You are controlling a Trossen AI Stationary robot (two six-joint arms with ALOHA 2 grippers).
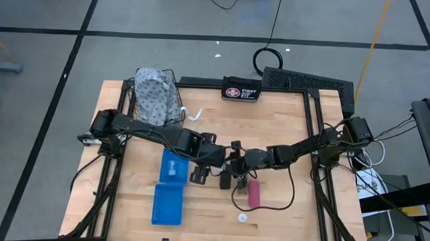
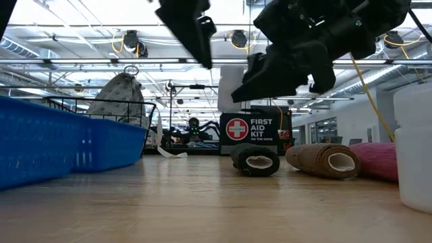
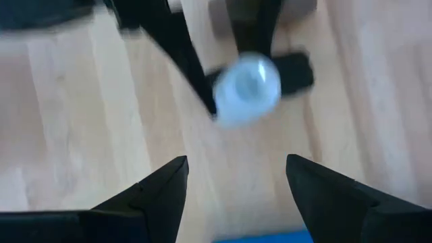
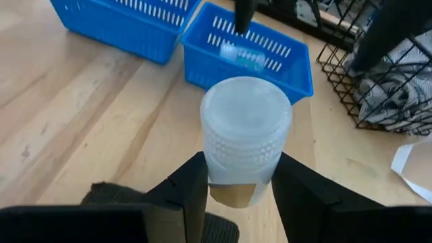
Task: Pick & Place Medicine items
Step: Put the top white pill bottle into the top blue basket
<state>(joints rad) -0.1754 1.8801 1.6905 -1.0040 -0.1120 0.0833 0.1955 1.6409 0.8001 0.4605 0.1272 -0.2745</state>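
Right gripper (image 4: pixel 233 192), two dark fingers: closed about partway on a small white round ribbed-cap plastic bottle (image 4: pixel 246 135), one finger (image 4: pixel 185 192) pressed to each side of the bottle's lower body; bottle upright between them and lifted clear of the pale wooden tabletop (image 4: pixel 81 128). Gripper was at mid-table, seen from overhead (image 1: pixel 236 163).

Left gripper (image 3: pixel 236 185), two dark fingers: spread wide, nothing between them. Ahead of it in its own wrist view was a blurred white round bottle (image 3: pixel 246 88) carried by the other arm's dark fingers. From overhead the left gripper (image 1: pixel 211 164) was just beside the right one, the two facing each other.

Blue slotted plastic basket (image 4: pixel 246 50), square: beyond the held bottle, toward the left arm's side; a second small white bottle (image 4: pixel 243 57) lay inside it.

Second blue slotted plastic basket (image 4: pixel 125 20), longer: beside the first, farther from the right gripper.

Short black rolled oblong (image 2: pixel 255 159): on the table beneath the grippers, lying on its side.

Short brown rolled oblong (image 2: pixel 322 159): just beside the black one, also on its side.

Pink cylindrical tube (image 1: pixel 254 194): lying near the right gripper, on the table's front side.

Third small white round bottle (image 1: pixel 243 217): standing apart, in front of the pink tube.

Black pouch with red-and-white first-aid label (image 1: pixel 241 92): at the far table edge, well apart from both grippers.

Black wire basket holding patterned grey cloth (image 1: pixel 154 96): far left corner
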